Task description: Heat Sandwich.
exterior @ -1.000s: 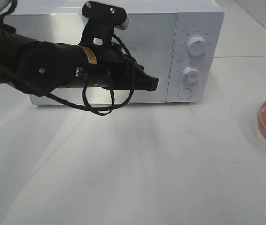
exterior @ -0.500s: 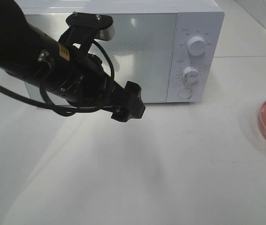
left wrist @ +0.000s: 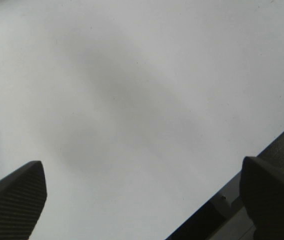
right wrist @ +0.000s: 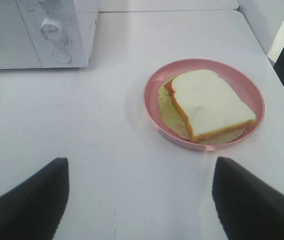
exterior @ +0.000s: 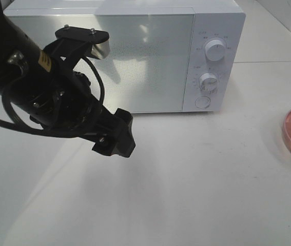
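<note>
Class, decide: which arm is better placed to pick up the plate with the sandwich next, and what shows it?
Right. Its open fingers face the pink plate holding the sandwich. The left gripper hangs over bare table in front of the closed microwave, far from the plate.

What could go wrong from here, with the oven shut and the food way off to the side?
The microwave door looks shut, and the left gripper hangs open in front of it, holding nothing; the door must be opened before anything can go in. The pink plate sits near the table's right edge, so a clumsy grab by the open right gripper might push it off. The sandwich lies loose and could slide.
</note>
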